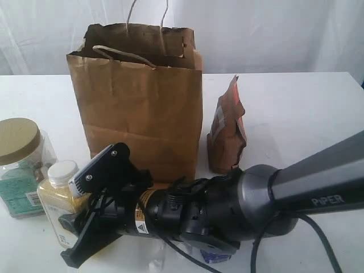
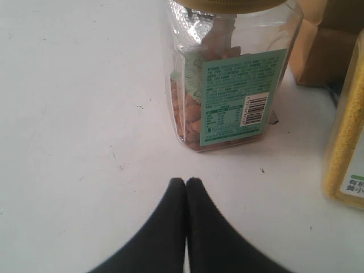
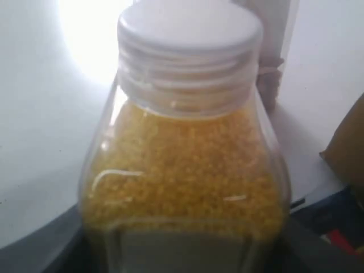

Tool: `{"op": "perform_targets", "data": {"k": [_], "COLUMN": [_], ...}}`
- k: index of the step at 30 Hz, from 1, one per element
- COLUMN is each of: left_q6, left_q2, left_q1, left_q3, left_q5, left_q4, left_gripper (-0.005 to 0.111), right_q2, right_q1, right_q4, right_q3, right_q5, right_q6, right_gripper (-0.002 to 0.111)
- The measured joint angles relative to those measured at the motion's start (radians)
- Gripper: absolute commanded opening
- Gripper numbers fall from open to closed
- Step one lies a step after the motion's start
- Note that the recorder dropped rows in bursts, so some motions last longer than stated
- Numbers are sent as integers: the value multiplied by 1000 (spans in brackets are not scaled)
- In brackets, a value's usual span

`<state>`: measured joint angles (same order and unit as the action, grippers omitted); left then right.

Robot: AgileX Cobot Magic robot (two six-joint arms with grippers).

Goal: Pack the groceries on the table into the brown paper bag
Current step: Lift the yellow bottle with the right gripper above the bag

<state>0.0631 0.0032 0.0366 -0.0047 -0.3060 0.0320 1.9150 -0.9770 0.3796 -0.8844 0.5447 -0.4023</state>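
Observation:
The brown paper bag [image 1: 136, 96] stands open at the back of the white table [image 1: 296, 114]. In front of it, at the left, my right gripper [image 1: 79, 210] is shut on the white-capped bottle of yellow grains [image 1: 60, 185], one finger on each side. The bottle [image 3: 187, 170] fills the right wrist view, with dark fingers [image 3: 40, 244] at its flanks. Beside it stands the gold-lidded clear jar [image 1: 20, 165]. My left gripper [image 2: 186, 181] hovers shut and empty just short of that jar [image 2: 227, 85]. The brown pouch [image 1: 227, 128] stands right of the bag.
The right arm [image 1: 296, 187] stretches across the front of the table from the right. A small blue item [image 1: 216, 257] peeks out under it. The bottle's yellow side [image 2: 347, 142] and the bag's base [image 2: 318, 51] show beside the jar in the left wrist view.

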Motion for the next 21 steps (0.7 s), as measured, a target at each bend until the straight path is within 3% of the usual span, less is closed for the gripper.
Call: {"op": "perform_targets", "data": {"k": [11, 21], "left_q6": [0, 0], "left_q2": [0, 0], "left_q1": [0, 0], "left_q3": [0, 0], "left_q5": [0, 0], "left_q4": [0, 0], "left_gripper": [0, 0], "right_q2": [-92, -431], "right_q1": [0, 0], "right_q4": [0, 131], "right_q3": [0, 0], "right_q5": [-21, 50], "right_q6": [0, -79], "right_gripper": [5, 5]}}
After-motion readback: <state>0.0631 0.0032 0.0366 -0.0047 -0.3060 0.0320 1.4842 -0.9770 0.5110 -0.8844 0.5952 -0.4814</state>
